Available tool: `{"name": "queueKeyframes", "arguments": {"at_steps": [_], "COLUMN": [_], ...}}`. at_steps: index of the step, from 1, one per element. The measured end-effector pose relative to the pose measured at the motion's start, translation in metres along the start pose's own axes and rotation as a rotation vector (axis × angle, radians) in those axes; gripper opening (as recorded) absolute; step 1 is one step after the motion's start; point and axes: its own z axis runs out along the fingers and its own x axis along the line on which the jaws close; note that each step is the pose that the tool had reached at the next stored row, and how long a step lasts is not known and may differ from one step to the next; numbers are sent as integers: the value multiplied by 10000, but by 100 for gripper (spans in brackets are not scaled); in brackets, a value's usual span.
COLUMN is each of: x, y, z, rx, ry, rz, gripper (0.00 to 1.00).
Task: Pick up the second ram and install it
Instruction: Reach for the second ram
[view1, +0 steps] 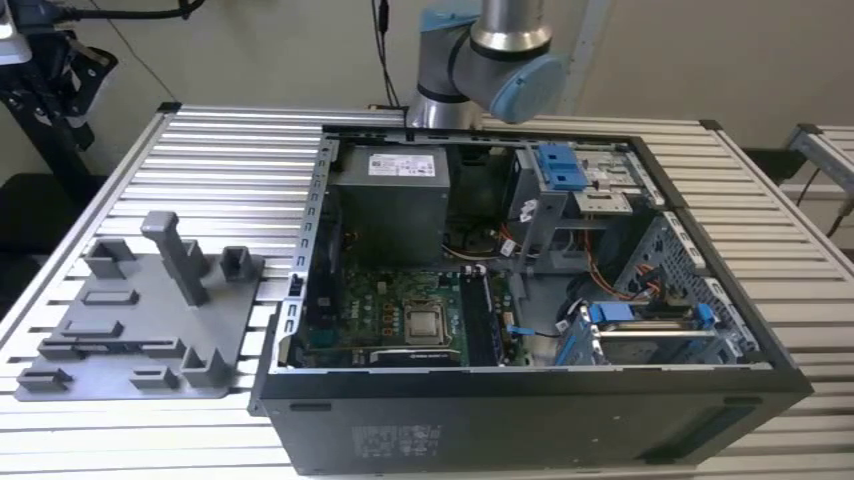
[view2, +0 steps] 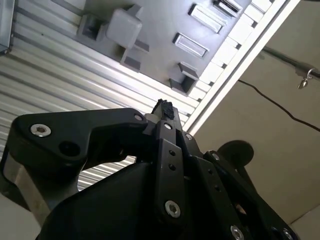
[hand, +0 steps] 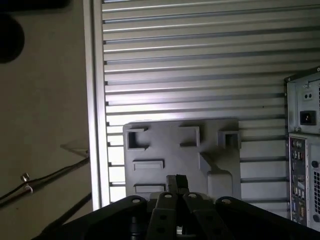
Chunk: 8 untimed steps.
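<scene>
Straight ahead of the pincer (hand: 176, 181), in the first wrist view, we've got the grey tray (hand: 150, 145) lying on the slatted table (hand: 200, 60). Its long holder looks to have a slim dark stick in it. The pincer's tips look pressed together with nothing between them, so we'd call it closed and empty-handed. Off to one side of the pincer, well apart, is the back panel of the computer case (hand: 305, 150).

The second wrist view is the same story from another angle. The tips are together and there's no board in them. The tray's upright posts sit beyond the tips, with a gap between pincer and tray, so it's hovering and not touching.

In the exterior view, the arm (view1: 501, 70) rises behind the open case. The tray sits beside the case on the exterior view's left. Honestly, we can't pick out the second ram for sure. Our best guess is the slim dark stick standing on edge in the tray's long holder.

On handling, we'd expect a stick like that to be light, stiff and thin. The chips and contact edge would be easy to damage. We'd pinch it across the flat faces near the middle of its length, away from the contact edge.
</scene>
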Motion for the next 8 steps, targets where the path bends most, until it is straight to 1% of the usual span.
{"name": "queueKeyframes", "arguments": {"at_steps": [2,4,5,8], "x": [2,1,-1,-9], "y": [-9,-48,-83,-216], "z": [0,-2,-5,-9], "rx": [0,0,1,0], "ry": [0,-1,0,0], "rz": [1,2,2,1], "gripper": [11,11,11,11]}}
